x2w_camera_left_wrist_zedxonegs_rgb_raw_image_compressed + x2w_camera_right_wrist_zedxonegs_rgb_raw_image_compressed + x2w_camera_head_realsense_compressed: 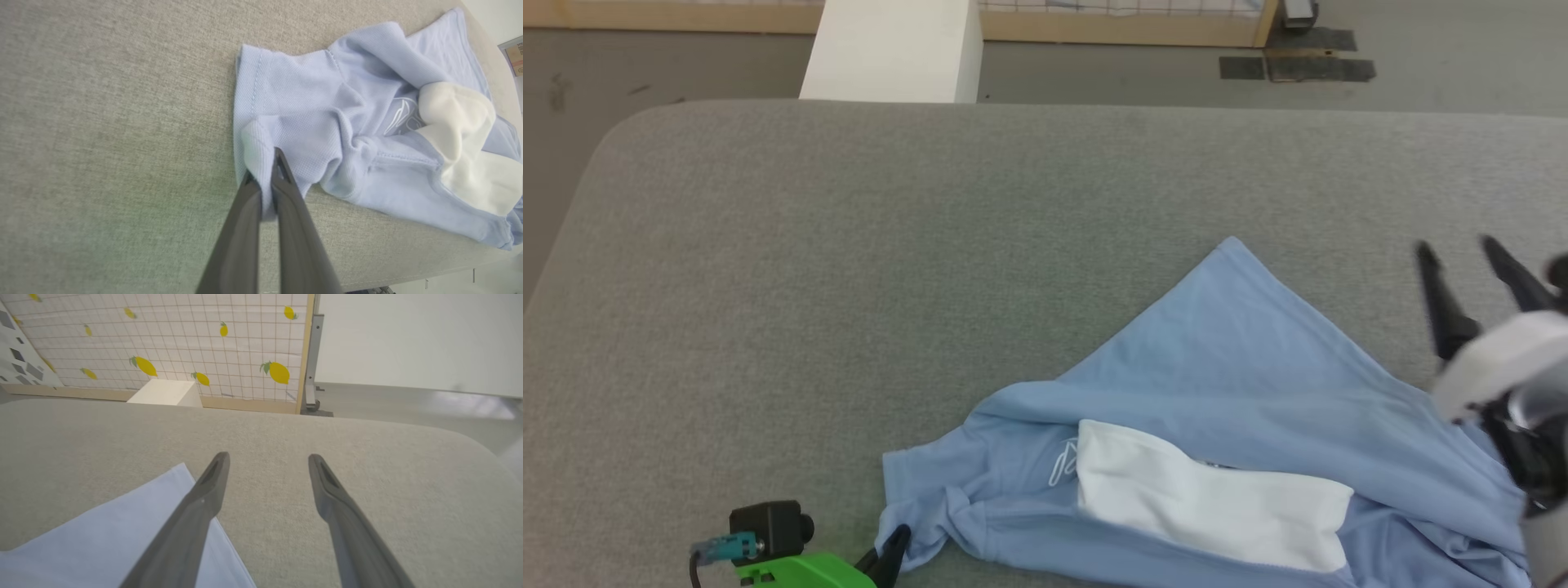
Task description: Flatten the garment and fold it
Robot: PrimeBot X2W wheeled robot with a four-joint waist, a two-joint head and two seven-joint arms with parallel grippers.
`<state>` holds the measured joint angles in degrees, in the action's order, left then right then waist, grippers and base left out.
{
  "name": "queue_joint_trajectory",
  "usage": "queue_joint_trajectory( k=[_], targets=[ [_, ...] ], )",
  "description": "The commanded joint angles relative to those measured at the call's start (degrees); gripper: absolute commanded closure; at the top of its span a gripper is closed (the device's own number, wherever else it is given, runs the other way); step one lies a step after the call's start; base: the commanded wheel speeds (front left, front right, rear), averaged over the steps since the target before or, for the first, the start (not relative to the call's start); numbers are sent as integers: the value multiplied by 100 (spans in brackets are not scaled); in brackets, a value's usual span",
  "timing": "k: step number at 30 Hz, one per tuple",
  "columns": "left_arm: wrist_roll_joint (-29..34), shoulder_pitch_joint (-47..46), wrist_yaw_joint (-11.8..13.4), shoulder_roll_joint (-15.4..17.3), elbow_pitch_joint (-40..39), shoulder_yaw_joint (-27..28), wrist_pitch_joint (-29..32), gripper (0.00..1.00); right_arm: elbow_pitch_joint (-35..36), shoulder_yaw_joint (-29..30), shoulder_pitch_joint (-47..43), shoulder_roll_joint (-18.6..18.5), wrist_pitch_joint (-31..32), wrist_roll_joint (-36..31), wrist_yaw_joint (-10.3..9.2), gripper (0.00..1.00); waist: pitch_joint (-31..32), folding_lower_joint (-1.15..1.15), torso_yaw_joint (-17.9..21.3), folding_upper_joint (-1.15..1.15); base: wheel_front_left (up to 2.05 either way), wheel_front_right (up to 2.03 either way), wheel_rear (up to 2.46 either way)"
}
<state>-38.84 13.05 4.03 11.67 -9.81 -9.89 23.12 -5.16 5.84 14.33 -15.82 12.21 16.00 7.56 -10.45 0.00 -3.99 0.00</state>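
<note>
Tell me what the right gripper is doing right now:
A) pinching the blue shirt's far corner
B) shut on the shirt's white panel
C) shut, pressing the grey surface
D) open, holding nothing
D: the right gripper has its two fingers spread wide apart with bare grey surface between them, just beside the garment, which it is not gripping.

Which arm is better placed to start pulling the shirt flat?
Probably left. The left tool is shut on an edge of the light blue knit shirt, ready to pull; the right tool is open and empty above the grey padded surface.
</note>
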Motion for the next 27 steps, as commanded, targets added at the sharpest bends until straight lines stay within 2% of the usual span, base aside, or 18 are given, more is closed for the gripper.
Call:
queue_joint_trajectory(
  k=[1,5,10,17,24,25,26,27],
  targets=[
    [-46,-137,-36,-7,10,-10,-15,100,-195,-402,246,-121,-292,96,-8,0,-136,0,-157,0,0,0,0],
    [-33,-257,-72,-32,54,-68,-36,100,-812,-1326,881,-373,-782,414,-8,0,-296,0,-347,0,0,0,0],
    [-7,-386,-113,-62,117,-140,-72,100,-1707,-2059,1593,-536,-618,820,-8,0,-512,0,-568,0,0,0,0],
    [0,-561,-168,-154,216,-230,-172,100,-2713,-2707,2443,-664,398,1117,-8,0,-849,0,-854,0,0,0,0],
    [-11,-666,-228,-219,345,-297,-262,100,-3233,-3222,2875,-686,1706,1199,-8,0,-996,0,-966,0,0,0,0],
    [-12,-672,-231,-222,362,-301,-272,100,-3291,-3289,2899,-701,1953,1194,-8,15,-995,0,-966,0,0,0,0],
    [-15,-673,-233,-224,376,-303,-279,100,-3326,-3350,2906,-715,2152,1179,-8,54,-988,0,-963,0,0,0,0],
    [-19,-670,-232,-224,391,-302,-288,100,-3335,-3413,2911,-729,2339,1159,-8,73,-973,0,-953,0,0,0,0]
  ],
)
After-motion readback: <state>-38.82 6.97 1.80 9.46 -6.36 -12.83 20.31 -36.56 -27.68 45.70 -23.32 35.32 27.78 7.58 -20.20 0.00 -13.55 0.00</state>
